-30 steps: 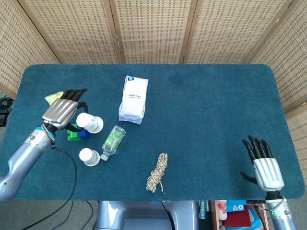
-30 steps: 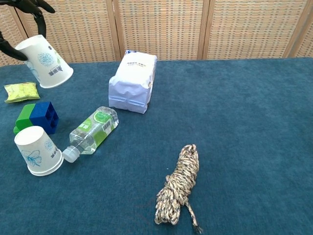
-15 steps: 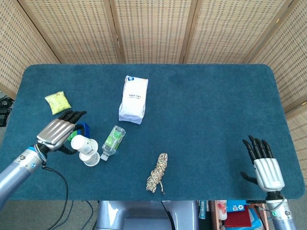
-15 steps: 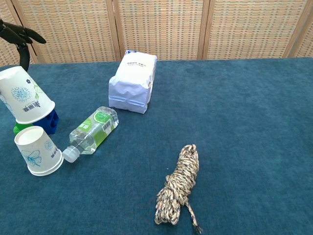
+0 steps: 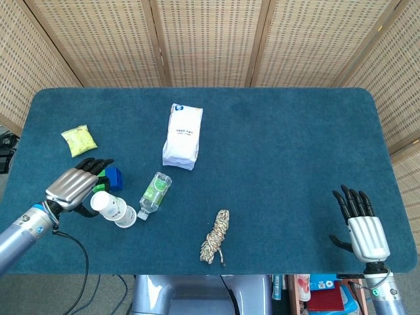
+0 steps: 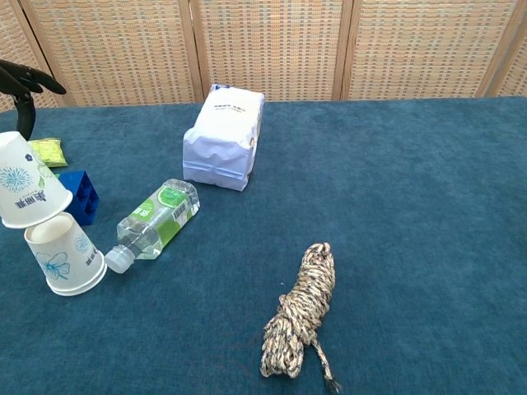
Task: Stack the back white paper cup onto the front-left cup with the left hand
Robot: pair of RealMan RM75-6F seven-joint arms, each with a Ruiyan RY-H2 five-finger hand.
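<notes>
My left hand (image 5: 72, 187) grips a white paper cup (image 5: 108, 205) (image 6: 25, 188) with a blue flower print, tilted mouth-down. It hangs just above and touching the rim of the front-left cup (image 5: 125, 216) (image 6: 62, 255), which stands on the blue table at the front left. In the chest view only dark fingertips (image 6: 29, 82) of the left hand show at the left edge. My right hand (image 5: 363, 226) stays at the table's front right with fingers apart, holding nothing.
A blue and green block (image 5: 110, 177) (image 6: 78, 196) sits right behind the cups. A plastic bottle (image 5: 154, 191) lies beside them to the right. A white bag (image 5: 182, 136), a yellow packet (image 5: 79, 140) and a coiled rope (image 5: 215, 235) lie further off.
My left hand has carried the held cup forward and down, from above the block to the rim of the front-left cup. The right hand has not moved.
</notes>
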